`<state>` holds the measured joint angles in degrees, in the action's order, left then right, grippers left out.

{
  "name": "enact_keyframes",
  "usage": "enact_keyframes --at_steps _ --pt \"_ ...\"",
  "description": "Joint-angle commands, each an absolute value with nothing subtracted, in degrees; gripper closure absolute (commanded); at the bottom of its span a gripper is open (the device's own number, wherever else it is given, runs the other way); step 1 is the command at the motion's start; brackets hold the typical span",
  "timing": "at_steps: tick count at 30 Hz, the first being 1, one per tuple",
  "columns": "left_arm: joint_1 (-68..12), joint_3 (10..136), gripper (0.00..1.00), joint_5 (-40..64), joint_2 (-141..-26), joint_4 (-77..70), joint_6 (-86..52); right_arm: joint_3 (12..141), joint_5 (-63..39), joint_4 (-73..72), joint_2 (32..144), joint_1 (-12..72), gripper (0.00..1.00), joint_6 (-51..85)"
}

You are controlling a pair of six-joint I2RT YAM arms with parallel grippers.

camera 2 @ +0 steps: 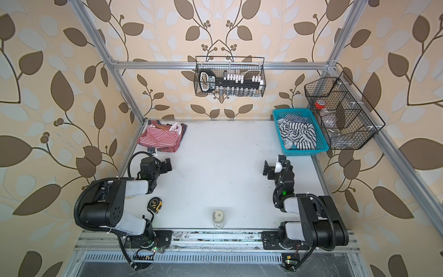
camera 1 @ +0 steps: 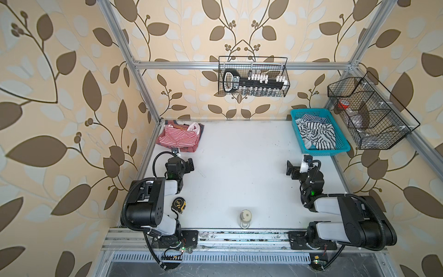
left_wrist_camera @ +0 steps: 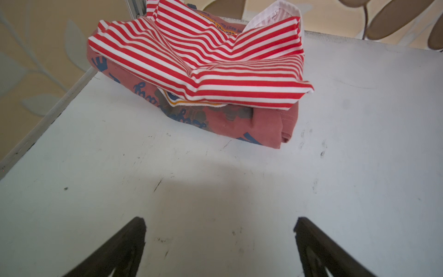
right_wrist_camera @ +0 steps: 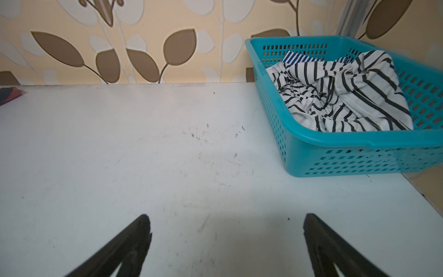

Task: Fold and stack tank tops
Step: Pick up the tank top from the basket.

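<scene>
Red-and-white top (camera 1: 178, 135) folded at eleven o'clock; maybe two striped tops (camera 1: 316, 134) wait at one o'clock. Left pincer (left_wrist_camera: 219, 220), right pincer (right_wrist_camera: 227, 215): wide, empty.

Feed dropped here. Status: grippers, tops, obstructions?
Left gripper, right gripper open, empty. Red-striped top roughly folded, far left; black-striped top crumpled in basket. Tape measure, bottle near front edge.

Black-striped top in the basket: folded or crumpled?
Crumpled. The black-striped top lies bunched in loose wrinkles inside the blue basket, no flat folds.
</scene>
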<state>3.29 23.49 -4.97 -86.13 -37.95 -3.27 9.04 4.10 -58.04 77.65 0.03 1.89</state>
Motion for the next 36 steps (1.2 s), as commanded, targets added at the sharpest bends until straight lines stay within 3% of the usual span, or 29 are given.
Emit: enact_keyframes --at_steps 1,11,15,19,23,29,36 --pt "2.8 23.3 0.01 -4.8 -86.0 -40.0 -2.5 10.5 1.7 -58.3 77.6 -0.6 0.00 1.2" --pt "2.8 23.2 0.01 -4.8 -85.7 -40.0 -2.5 10.4 1.8 -58.4 77.4 -0.4 0.04 0.9" --pt "2.9 23.6 0.05 -5.4 -85.1 -39.7 -2.7 11.6 3.1 -56.4 76.1 0.1 0.12 0.7" --pt "2.5 32.2 0.10 -5.8 -79.6 -21.8 -2.4 22.4 5.8 -31.8 68.6 1.3 0.15 0.6" --pt "1.3 36.9 0.10 -2.3 -75.5 -15.6 -6.8 37.9 5.6 -9.8 67.3 1.0 0.16 0.1" --pt "-0.9 45.1 0.08 8.0 -73.4 -8.4 -12.7 61.6 2.0 13.8 75.8 -1.9 0.32 1.2" --pt "-6.5 49.4 0.08 12.5 -72.8 -4.0 -14.0 78.6 5.2 25.1 89.5 -5.4 0.39 5.4"
